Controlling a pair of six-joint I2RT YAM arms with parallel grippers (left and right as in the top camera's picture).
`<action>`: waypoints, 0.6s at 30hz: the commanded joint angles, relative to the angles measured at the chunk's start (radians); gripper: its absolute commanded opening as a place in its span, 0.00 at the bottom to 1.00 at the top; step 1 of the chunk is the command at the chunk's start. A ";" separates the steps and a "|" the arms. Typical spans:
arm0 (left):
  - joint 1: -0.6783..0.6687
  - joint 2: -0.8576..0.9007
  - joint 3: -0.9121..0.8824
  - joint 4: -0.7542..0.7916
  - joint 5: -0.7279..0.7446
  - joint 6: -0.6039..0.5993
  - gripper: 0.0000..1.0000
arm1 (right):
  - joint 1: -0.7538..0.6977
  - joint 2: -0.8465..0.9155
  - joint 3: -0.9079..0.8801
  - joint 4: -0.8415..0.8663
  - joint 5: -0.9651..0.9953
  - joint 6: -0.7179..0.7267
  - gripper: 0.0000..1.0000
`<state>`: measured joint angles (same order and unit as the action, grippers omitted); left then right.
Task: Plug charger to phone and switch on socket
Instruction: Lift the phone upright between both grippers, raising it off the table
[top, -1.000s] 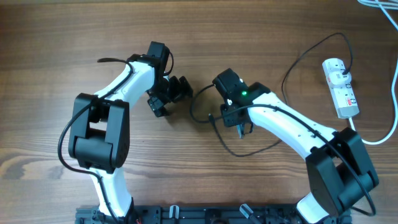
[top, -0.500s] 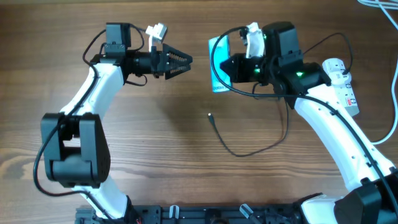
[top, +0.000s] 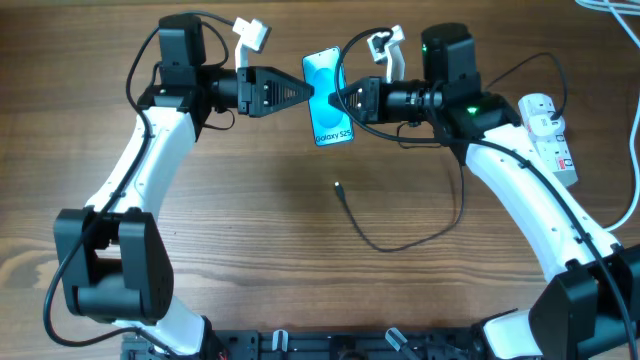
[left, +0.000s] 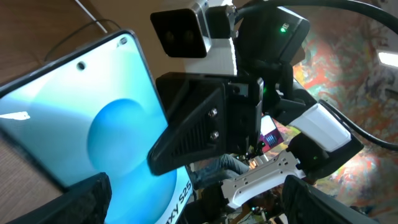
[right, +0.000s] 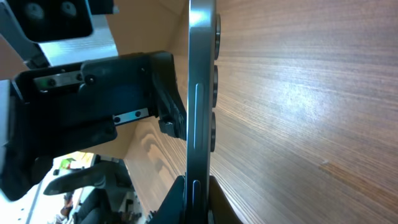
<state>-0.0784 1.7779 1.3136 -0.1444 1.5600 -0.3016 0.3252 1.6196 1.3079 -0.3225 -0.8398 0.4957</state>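
Honestly, with right gripper (top: 343, 97) clamped on phone (top: 328, 102), close spread-open left gripper (top: 302, 93) squarely before letting go.

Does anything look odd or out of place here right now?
The phone is off the table, held in the air by the right gripper, with the open left gripper at its other side. The charger lies loose on the wood, its tip free. Nothing looks damaged.
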 joint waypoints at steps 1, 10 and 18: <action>0.036 -0.023 0.002 0.022 0.017 -0.054 0.89 | -0.026 -0.007 0.023 0.042 -0.127 0.012 0.04; 0.010 -0.024 0.002 0.160 0.017 -0.193 1.00 | -0.004 -0.005 0.023 0.135 -0.268 0.065 0.04; -0.039 -0.024 0.002 0.777 0.017 -0.733 0.62 | 0.008 -0.005 0.023 0.184 -0.229 0.102 0.04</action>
<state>-0.1101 1.7721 1.3071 0.5365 1.5570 -0.8024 0.3332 1.6196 1.3087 -0.1543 -1.0725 0.5762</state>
